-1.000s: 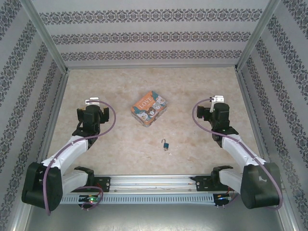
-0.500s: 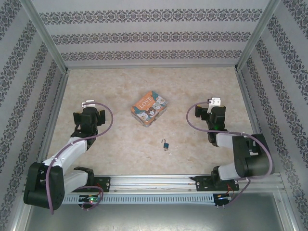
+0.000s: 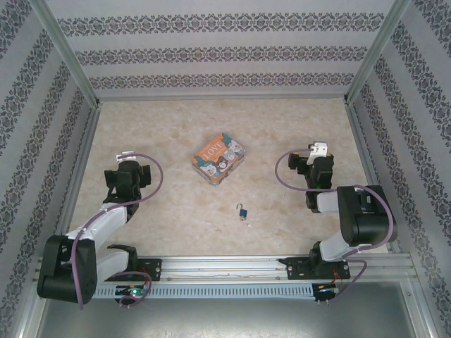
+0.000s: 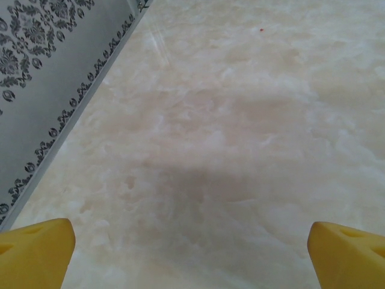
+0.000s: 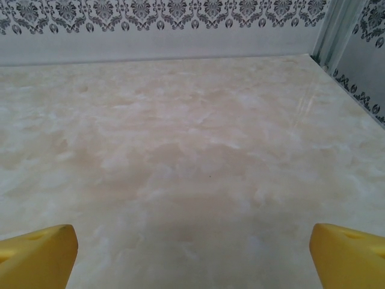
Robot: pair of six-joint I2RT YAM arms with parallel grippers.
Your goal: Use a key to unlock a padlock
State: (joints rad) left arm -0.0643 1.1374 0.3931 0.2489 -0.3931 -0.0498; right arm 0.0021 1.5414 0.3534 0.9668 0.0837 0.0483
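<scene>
- The left gripper is held with its yellow fingers spread wide above the table.
- The right gripper is likewise spread wide.
- The "LOVE" tin is set mid-table.
- The padlock is laid nearer the arms' bases than the tin, well apart from both grippers.

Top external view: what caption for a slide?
Padlock near LOVE tin; left gripper and right gripper open, touching neither.

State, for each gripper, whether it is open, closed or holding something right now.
Left gripper: open, jaws wide apart, holding nothing.
Right gripper: open, jaws wide apart, holding nothing.
</scene>
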